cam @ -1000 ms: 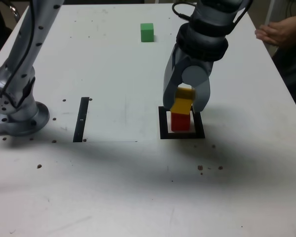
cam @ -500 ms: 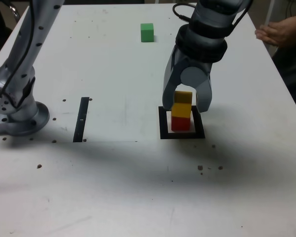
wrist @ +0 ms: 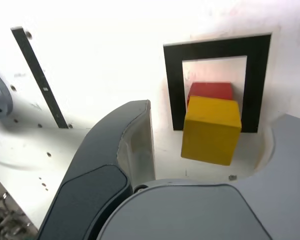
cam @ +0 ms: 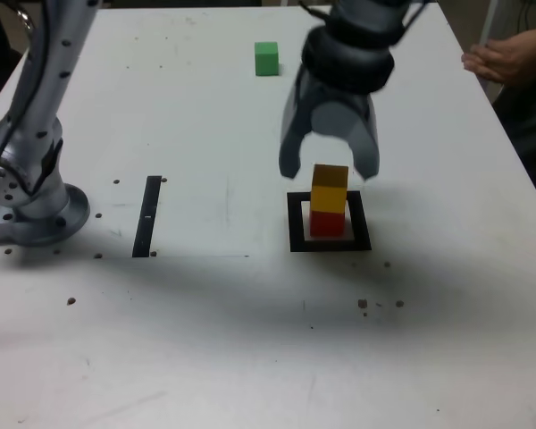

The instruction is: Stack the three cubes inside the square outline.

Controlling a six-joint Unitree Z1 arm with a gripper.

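1. Exterior view: matte yellow cube [cam: 330,187] sat on top of the matte red cube [cam: 327,223], and I saw the red one inside the thick black square outline [cam: 360,221] with its white centre. My grey two-fingered gripper [cam: 329,170] was blurred, its fingers spread apart and gripping nothing, near the yellow cube. The matte green cube [cam: 266,59] lay on the white table [cam: 223,340], well apart from the stack, towards the far edge. A thin black straight strip [cam: 147,216] lay to the exterior view's left of the outline; a person's bare hand [cam: 504,59] showed at the exterior view's right.

2. Wrist view: I saw the yellow cube between the parted fingers, with white surface visible between it and the dark finger [wrist: 138,150]. Part of the red cube showed past it.
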